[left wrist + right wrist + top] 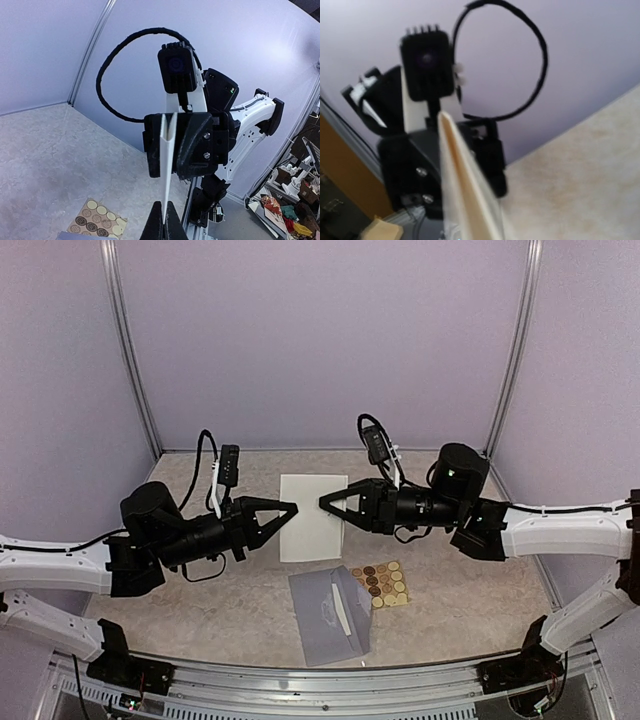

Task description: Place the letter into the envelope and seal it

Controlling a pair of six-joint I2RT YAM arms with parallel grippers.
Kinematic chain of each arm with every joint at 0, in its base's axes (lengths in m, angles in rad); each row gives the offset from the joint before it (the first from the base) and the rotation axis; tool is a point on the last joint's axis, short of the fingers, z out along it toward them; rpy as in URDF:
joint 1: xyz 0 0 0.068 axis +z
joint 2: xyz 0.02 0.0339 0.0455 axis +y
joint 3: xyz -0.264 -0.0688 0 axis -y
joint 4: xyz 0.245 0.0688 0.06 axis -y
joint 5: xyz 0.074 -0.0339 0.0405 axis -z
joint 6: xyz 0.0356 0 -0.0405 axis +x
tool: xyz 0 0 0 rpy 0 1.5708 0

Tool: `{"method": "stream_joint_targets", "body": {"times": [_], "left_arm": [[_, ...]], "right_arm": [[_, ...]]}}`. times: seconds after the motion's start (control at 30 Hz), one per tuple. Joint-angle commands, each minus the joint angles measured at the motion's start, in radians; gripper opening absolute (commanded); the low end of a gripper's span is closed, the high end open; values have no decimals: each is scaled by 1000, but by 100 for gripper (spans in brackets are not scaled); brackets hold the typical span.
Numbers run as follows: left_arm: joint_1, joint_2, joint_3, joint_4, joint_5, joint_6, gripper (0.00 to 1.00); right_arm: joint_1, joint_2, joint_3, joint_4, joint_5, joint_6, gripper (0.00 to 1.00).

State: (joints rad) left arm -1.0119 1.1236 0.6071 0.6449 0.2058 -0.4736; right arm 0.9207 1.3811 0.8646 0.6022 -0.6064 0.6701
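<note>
Letter held up between both arms, likely a regrip before insertion.
Letter spans the gap above the table; envelope lies flat nearer the bases, sticker sheet just beside it. Left gripper is pinched tight on one edge. Right gripper jaws sit narrow around the opposite edge, can't tell if clamped. Confirm the right pinch before the left releases.

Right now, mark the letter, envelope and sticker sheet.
letter (pixel 312 520), top view, middle of the white sheet.
envelope (pixel 320 630), top view, grey body.
sticker sheet (pixel 381 584), top view, centre, among the round stickers.
</note>
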Motion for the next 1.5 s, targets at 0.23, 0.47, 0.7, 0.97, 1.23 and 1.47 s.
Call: {"method": "stream_joint_targets", "body": {"times": [0.23,0.47,0.7,0.97,1.23,1.47], "left_arm": [[-1,1,-20,-148,-95,-123,53],[0,47,-94,-304,-144,-462,63],[-45,96,-174,-315,-138,-650,64],[-51,240,-173,-264,-62,-694,65],[-52,361,-145,-215,-18,-679,65],[-52,460,-114,-188,32,-651,55]], "right_arm": [[1,-43,32,-313,220,-36,0],[-30,-72,-36,-578,295,26,0],[-33,-80,-101,-721,389,75,0],[-36,-30,-105,-776,438,97,0],[-39,41,-107,-759,424,100,0],[-39,90,-89,-806,451,94,0]]}}
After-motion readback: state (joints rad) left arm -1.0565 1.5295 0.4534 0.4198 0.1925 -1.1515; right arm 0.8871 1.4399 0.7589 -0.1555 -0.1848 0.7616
